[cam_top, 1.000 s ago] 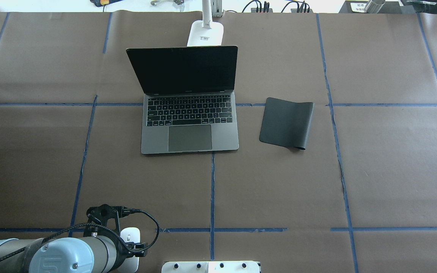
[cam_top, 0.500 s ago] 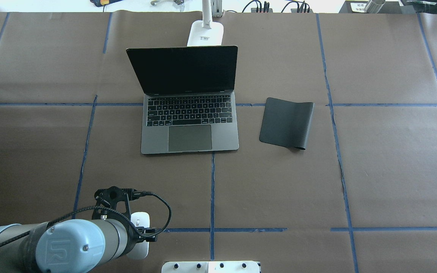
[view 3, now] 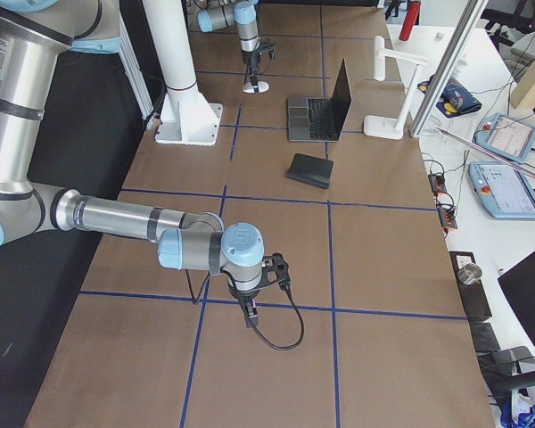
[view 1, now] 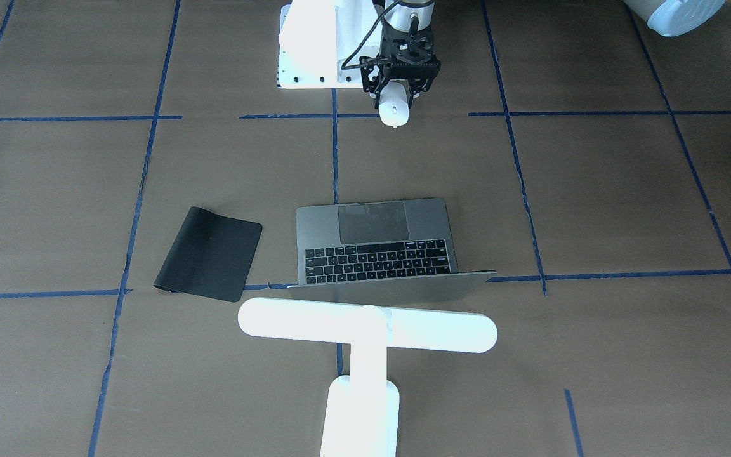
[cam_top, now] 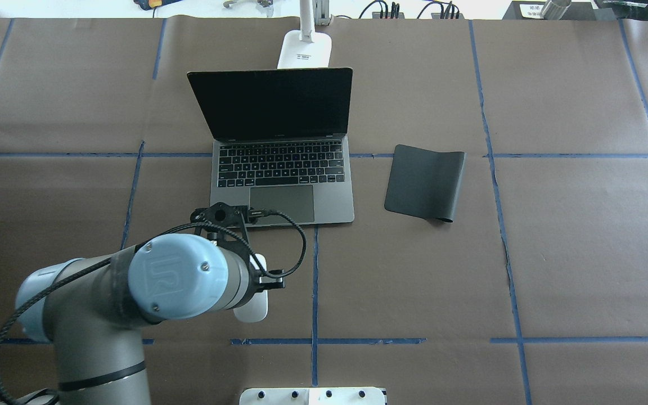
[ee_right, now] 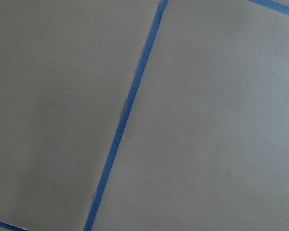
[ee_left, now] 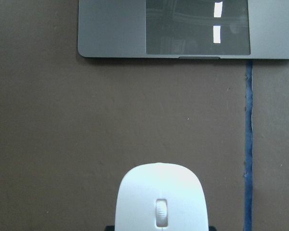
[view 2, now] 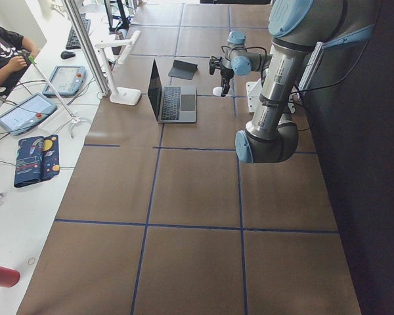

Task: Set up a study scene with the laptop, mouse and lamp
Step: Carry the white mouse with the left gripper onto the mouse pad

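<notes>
My left gripper (view 1: 396,95) is shut on the white mouse (view 1: 394,109) and holds it near the robot's side of the table, in front of the laptop. The mouse (ee_left: 159,199) fills the bottom of the left wrist view, with the laptop's front edge (ee_left: 113,29) ahead of it. In the overhead view the mouse (cam_top: 252,312) peeks out under the left wrist. The grey laptop (cam_top: 282,180) stands open at mid table. The white T-shaped lamp (view 1: 365,333) stands behind its lid. My right gripper (view 3: 250,314) hangs low over bare table; it is open.
A flat black mat (cam_top: 425,183) lies to the right of the laptop in the overhead view, one edge curled. The white bolted mount (cam_top: 313,395) sits at the near table edge. Blue tape lines cross the brown table cover (cam_top: 583,253).
My left arm has carried the mouse from the near table edge forward and a little right, towards the laptop's front edge. Laptop, lamp and mat have not moved.
</notes>
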`<action>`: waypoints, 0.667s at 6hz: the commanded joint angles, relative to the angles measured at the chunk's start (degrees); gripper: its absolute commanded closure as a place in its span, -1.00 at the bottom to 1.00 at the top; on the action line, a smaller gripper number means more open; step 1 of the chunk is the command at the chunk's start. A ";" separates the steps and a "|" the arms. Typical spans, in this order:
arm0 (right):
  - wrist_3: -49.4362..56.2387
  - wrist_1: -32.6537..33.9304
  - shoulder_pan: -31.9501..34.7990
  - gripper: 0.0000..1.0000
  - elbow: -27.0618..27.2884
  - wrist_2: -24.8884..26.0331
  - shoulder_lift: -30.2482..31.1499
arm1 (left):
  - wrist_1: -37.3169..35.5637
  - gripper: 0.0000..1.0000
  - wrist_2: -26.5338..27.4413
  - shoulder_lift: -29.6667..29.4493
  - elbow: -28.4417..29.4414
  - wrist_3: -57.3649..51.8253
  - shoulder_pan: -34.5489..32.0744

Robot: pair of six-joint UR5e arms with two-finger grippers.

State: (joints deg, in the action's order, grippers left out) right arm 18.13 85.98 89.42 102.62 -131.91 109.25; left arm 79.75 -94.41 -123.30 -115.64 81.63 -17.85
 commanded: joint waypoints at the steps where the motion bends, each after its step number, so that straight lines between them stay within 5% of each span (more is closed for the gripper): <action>1: -3.00 2.08 0.06 -1.00 -0.06 -0.10 -1.75 | 0.23 0.13 -0.51 -12.07 13.70 -0.77 -2.88; 4: -3.19 2.08 0.06 -1.00 -0.06 -0.10 -2.55 | 10.02 0.07 -0.60 -31.94 42.92 0.10 -5.26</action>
State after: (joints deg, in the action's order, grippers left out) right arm 15.00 88.06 89.48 102.59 -132.01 106.83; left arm 84.86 -95.02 -148.70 -84.09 81.11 -22.70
